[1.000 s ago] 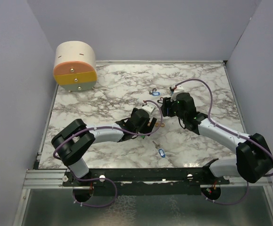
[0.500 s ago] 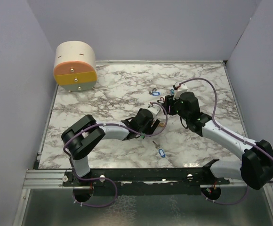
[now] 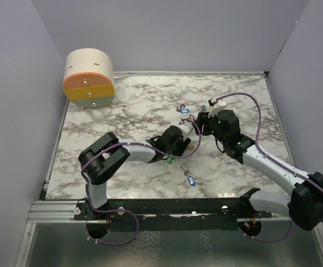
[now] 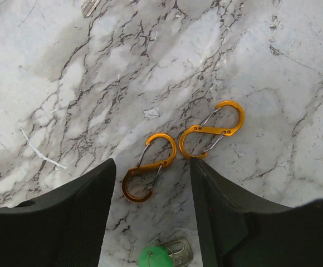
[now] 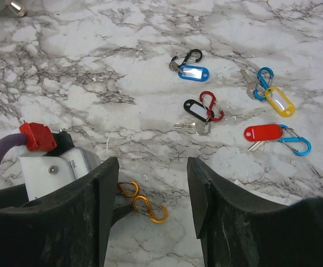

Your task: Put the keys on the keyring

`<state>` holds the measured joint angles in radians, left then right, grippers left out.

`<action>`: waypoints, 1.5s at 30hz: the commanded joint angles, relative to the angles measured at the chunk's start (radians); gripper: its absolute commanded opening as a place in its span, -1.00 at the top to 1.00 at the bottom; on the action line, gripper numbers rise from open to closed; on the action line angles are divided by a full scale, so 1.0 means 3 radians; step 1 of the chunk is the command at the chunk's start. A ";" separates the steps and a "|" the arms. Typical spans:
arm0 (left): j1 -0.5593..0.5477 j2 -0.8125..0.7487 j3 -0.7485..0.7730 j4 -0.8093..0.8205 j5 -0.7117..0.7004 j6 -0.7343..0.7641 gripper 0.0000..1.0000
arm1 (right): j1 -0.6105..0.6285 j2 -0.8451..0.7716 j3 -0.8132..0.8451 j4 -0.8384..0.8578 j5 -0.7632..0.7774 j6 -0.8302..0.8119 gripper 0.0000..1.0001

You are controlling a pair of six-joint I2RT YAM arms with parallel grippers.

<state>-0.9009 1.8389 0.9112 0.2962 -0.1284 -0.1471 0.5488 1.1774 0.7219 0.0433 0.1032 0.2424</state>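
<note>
Beyond the orange clips (image 5: 150,209), your keys (image 5: 194,73) lie scattered on the marble (image 5: 94,44): tiny metal blades with blue, black, yellow and red plastic tags. A green piece with a metal clasp lies just beside those clips. Your left gripper (image 4: 152,183) hangs spread over them; your right gripper (image 5: 152,167), also spread, holds nothing.

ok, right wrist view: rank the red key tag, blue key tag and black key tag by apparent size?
1. red key tag, clearly largest.
2. blue key tag, slightly longer than the black one, but it lies farther from the camera, so this is unsure.
3. black key tag.
</note>
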 commanded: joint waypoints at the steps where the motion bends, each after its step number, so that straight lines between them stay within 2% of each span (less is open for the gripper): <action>1: 0.0136 0.0100 -0.0031 -0.0016 0.0295 0.0024 -0.13 | 0.0000 -0.0090 -0.0045 -0.0012 0.0039 0.0016 -0.05; 7: 0.0248 0.0025 -0.0147 0.0010 0.0327 -0.0059 -0.06 | 0.0001 -0.0072 -0.0044 0.0008 0.0029 0.0015 -0.05; 14: 0.0267 0.0026 -0.0158 0.0015 0.0362 -0.0119 0.12 | 0.0001 -0.0068 -0.0046 0.0024 0.0025 0.0013 -0.06; 21: 0.0267 -0.0045 -0.0220 0.0015 0.0427 -0.0202 -0.06 | 0.0001 -0.0039 -0.0047 0.0044 0.0014 0.0009 -0.05; 27: 0.0262 -0.0091 -0.0291 0.0013 0.0417 -0.0245 -0.07 | 0.0001 -0.0034 -0.0044 0.0048 0.0009 0.0007 -0.05; 34: 0.0253 -0.0095 -0.0336 0.0005 0.0363 -0.0287 0.05 | 0.0001 -0.0037 -0.0045 0.0052 0.0012 0.0007 -0.05; 45: 0.0209 0.0029 -0.0249 -0.0098 0.0192 -0.0257 0.38 | 0.0004 -0.0064 -0.0054 0.0039 0.0019 0.0009 -0.05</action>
<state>-0.8234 1.8103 0.8413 0.3737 -0.0505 -0.2131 0.5488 1.1736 0.7177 0.0444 0.1032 0.2424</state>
